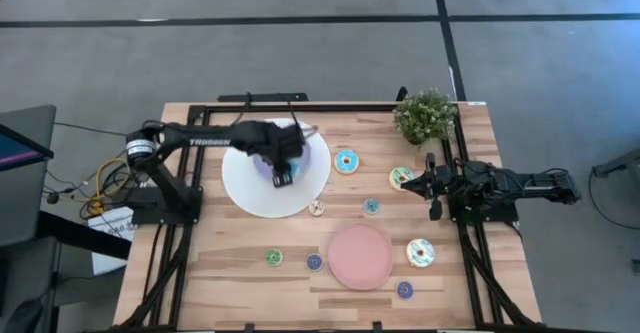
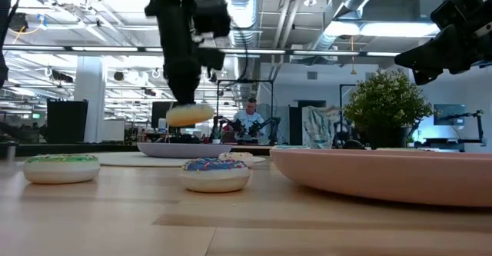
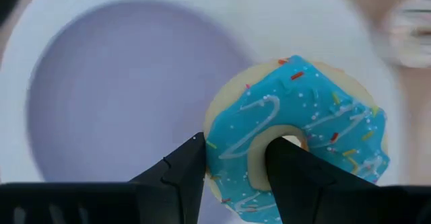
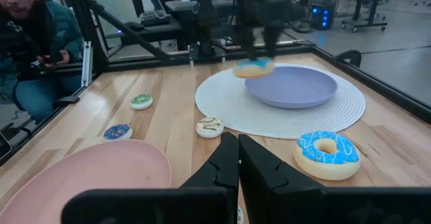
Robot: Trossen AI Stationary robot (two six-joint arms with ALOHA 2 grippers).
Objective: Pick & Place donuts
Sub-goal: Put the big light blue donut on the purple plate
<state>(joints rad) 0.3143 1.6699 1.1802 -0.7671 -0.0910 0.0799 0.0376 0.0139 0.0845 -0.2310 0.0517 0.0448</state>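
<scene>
Blue-iced and sprinkled, a donut (image 3: 296,133) was held by its rim in the left gripper (image 3: 236,177), raised above the lilac plate (image 1: 268,163) on the white mat (image 1: 300,188). "TROSSEN" was lettered in white on the left arm (image 1: 205,138). Another blue donut (image 1: 346,160) lay on the wood at the mat's 3 o'clock. At the table's 3 o'clock edge the right gripper (image 4: 237,158) was parked, fingers pressed together on nothing.

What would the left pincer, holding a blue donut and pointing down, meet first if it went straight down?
Probably the lilac plate. The left pincer holds the blue donut just above it, near the plate's edge, so depth is uncertain.
</scene>
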